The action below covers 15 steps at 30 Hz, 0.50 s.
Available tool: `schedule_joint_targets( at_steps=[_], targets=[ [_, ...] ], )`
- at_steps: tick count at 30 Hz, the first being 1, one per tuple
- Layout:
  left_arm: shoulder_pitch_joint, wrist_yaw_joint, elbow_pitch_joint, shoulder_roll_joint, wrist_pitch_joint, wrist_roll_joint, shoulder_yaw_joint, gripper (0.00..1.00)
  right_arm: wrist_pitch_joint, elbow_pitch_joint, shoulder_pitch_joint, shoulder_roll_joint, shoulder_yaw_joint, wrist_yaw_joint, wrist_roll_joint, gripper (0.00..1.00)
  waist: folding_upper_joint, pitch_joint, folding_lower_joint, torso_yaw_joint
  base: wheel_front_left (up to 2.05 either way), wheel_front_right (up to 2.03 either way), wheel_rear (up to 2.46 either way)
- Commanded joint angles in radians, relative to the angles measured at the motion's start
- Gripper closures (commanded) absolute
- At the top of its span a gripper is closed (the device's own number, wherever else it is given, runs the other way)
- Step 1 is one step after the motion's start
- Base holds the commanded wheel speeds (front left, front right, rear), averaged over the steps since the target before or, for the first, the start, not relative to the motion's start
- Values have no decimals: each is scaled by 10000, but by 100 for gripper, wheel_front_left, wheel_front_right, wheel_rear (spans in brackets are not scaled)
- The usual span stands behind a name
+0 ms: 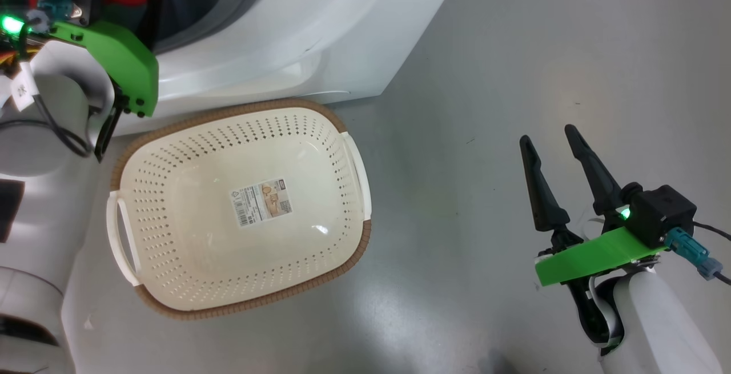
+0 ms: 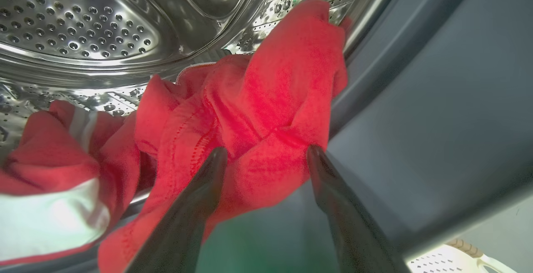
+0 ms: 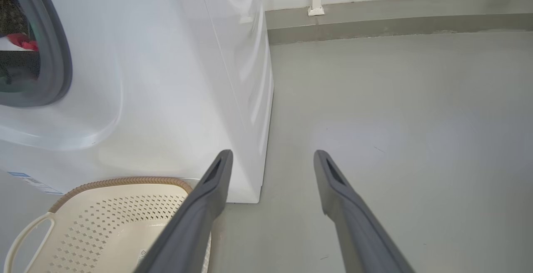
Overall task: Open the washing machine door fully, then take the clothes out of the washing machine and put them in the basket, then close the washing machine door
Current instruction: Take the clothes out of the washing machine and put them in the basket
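The white washing machine (image 1: 320,31) stands with its drum mouth uncovered; the washing machine door is out of view. Red clothes (image 2: 266,98) with white panels lie at the front of the steel drum (image 2: 83,27). My left gripper (image 2: 266,151) reaches into the drum, open, its fingers on either side of a red fold that lies between them. On the floor just before the machine sits the cream basket (image 1: 171,202), holding nothing but its paper label. My right gripper (image 1: 548,137) hovers open over the floor to the basket's right, with nothing between its fingers (image 3: 216,181).
The grey rubber ring (image 3: 58,56) edges the drum mouth. Bare grey floor (image 1: 542,48) stretches to the right of the machine. A low wall with a white rail (image 3: 374,10) runs behind it. My left forearm (image 1: 63,77) crosses the machine's front beside the basket.
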Motion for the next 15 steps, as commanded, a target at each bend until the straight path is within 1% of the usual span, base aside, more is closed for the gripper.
schedule_joint_targets(
  at_steps=[1, 2, 4, 6, 7, 15],
  targets=[
    [-273, -54, -36, 454, 100, -153, 18, 35, -65, -241, -21, 25, 178, 60, 96, 0, -1, -3, 0, 0, 0, 0, 0],
    [-284, -54, -21, 453, 120, -202, -40, 59, -65, -235, -39, 26, 172, 60, 96, 0, -1, -4, 0, 2, 0, 0, 0],
    [-289, -54, -4, 450, 116, -304, -153, 80, -65, -230, -62, 28, 164, 60, 93, 0, -1, -20, 0, 6, 0, 0, 0],
    [-284, -54, 7, 442, 108, -410, -266, 95, -65, -230, -70, 30, 148, 60, 86, 0, -1, -45, 0, 20, 0, 0, 0],
    [-284, -54, 11, 441, 104, -465, -321, 100, -65, -229, -71, 31, 138, 60, 82, 0, -1, -59, 0, 29, 0, 0, 0],
    [-162, -54, -223, 441, -141, -1071, -478, 100, -65, -228, -28, 34, 55, 60, 26, 0, -1, -202, 0, 200, 0, 0, 0]
  ],
)
